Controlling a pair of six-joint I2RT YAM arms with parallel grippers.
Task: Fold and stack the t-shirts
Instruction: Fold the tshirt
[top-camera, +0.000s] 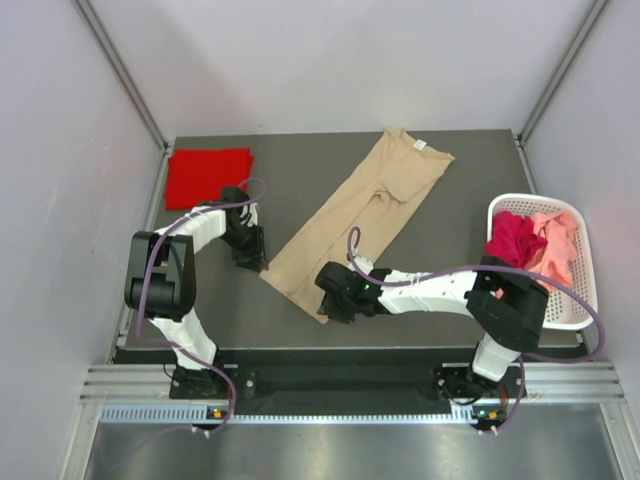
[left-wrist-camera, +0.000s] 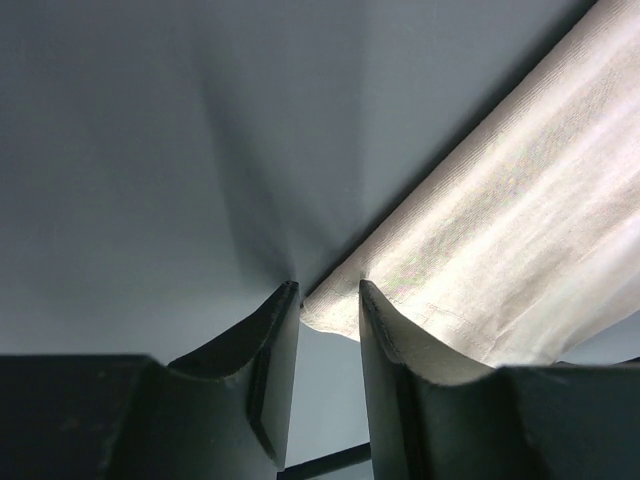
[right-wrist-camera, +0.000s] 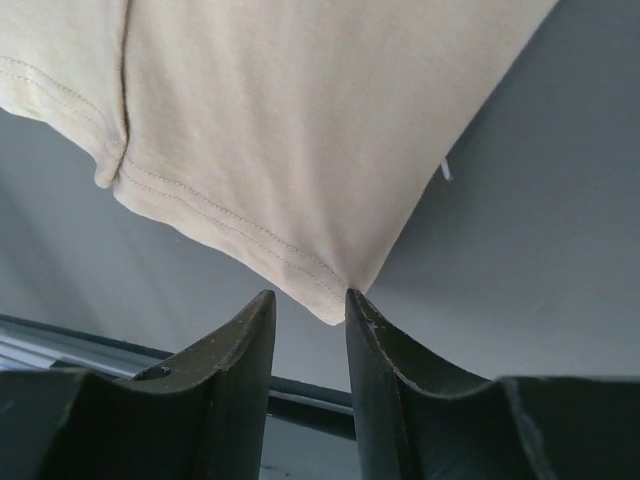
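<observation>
A tan t-shirt (top-camera: 360, 215) lies flat in a long strip running diagonally across the dark table (top-camera: 300, 170). My left gripper (top-camera: 250, 262) is at the strip's near left corner. In the left wrist view the tan t-shirt (left-wrist-camera: 520, 220) puts that corner between my left gripper's (left-wrist-camera: 328, 285) open tips. My right gripper (top-camera: 328, 300) is at the near end of the strip. There the hemmed corner of the tan t-shirt (right-wrist-camera: 300, 130) pokes between my right gripper's (right-wrist-camera: 308, 292) open tips. A folded red t-shirt (top-camera: 207, 175) lies at the far left.
A white slotted basket (top-camera: 585, 290) stands at the table's right edge, holding a crumpled dark red t-shirt (top-camera: 515, 238) and a pink one (top-camera: 555, 240). Grey walls close in the table on the left, right and back.
</observation>
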